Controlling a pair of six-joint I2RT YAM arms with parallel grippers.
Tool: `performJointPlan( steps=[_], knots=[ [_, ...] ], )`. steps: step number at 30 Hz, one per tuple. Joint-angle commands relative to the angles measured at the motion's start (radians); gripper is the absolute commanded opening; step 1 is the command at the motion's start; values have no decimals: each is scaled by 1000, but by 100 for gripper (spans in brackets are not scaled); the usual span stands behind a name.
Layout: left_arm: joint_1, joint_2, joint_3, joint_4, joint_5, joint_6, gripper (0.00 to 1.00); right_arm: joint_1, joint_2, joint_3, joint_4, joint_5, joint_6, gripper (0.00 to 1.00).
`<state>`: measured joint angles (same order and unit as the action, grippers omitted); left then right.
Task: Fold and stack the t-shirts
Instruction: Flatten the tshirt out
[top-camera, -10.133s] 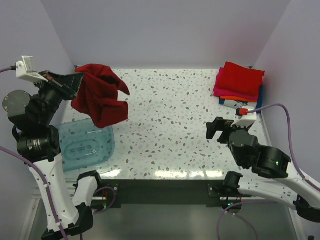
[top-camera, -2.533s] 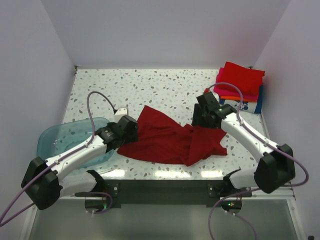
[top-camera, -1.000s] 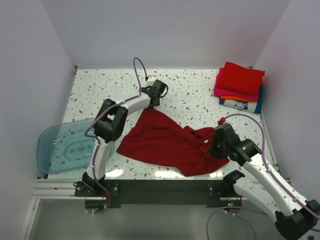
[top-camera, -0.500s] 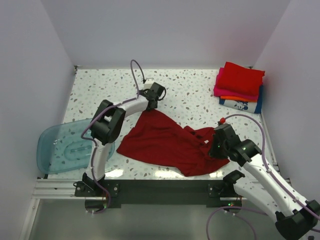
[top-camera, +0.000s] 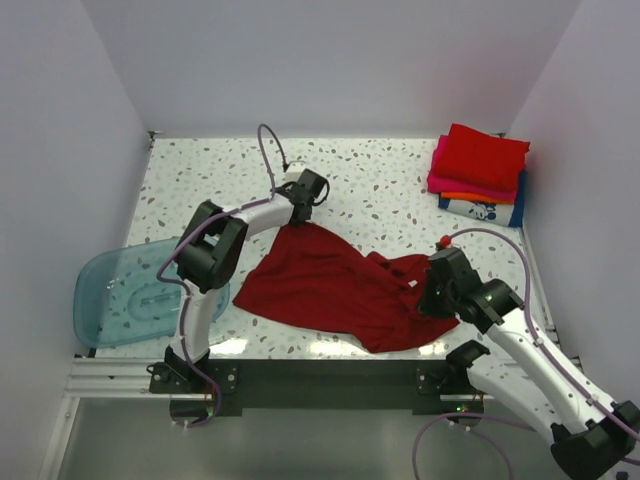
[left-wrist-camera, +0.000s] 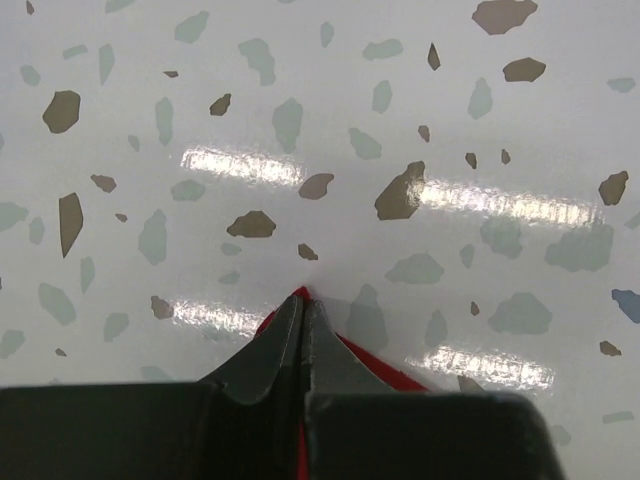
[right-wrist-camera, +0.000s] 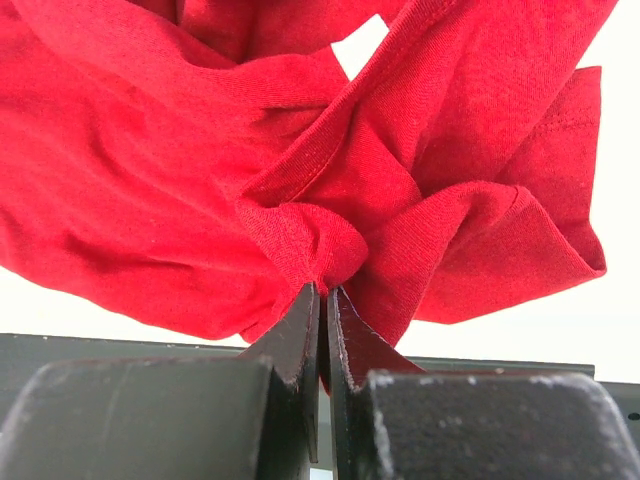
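Dark red soft cloth t-shirt (top-camera: 330, 285) is lying crumpled on the speckled table (top-camera: 400, 185), looking limp and light, probably best taken at corners. The left hand (left-wrist-camera: 302, 298) is pinching shut on its far corner; the right hand (right-wrist-camera: 322, 292) is clamping a bunched fold. The folded shirt stack (top-camera: 480, 170) and the translucent blue plastic tub (top-camera: 140, 295) are sitting well apart, blocking nothing.

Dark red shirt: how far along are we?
Done: folded shirts stacked at far right. In hand: dark red shirt lies crumpled, left end effector shut on its far corner, right end effector on a bunched fold. Left: spread, fold, stack it.
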<state>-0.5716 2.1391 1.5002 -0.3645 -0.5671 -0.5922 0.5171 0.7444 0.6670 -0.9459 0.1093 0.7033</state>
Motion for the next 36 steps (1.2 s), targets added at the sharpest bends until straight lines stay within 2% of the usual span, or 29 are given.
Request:
performJointPlan(
  steps=[1,5,6,10,13,18,21,29,30,34,35,36],
  knots=[
    [6,-53,-59,-60,-40,-26,0,4,-23,5,-1,-19,1,0],
    [6,-233,-179,-88,-92,-46,0,6,-27,3,6,-29,-5,0],
    [6,-330,-216,-88,-96,-67,0,8,-31,2,9,-31,-7,0],
    [6,-560,-439,-97,-94,-119,0,12,-34,2,7,-16,-11,0],
    [6,-715,-547,-146,-115,-155,0,15,-31,12,3,3,-7,0],
    [7,-1005,-649,-215,-93,-175,0,17,-24,49,-54,75,16,0],
    [7,-1125,-672,-247,-83,-184,0,17,-20,94,-76,93,32,0],
    [7,-1252,-742,-327,-51,-179,0,17,-45,56,-87,165,116,1],
    [7,-1287,-750,-327,-50,-173,0,18,-53,46,-79,171,114,3],
    [6,-1360,-797,-347,22,-176,0,18,-22,89,-93,204,107,37],
    [-7,-1375,-805,-335,42,-173,0,17,-14,95,-82,216,90,49],
    [-8,-1396,-807,-317,47,-152,0,18,-7,100,-20,216,67,52]
  ],
)
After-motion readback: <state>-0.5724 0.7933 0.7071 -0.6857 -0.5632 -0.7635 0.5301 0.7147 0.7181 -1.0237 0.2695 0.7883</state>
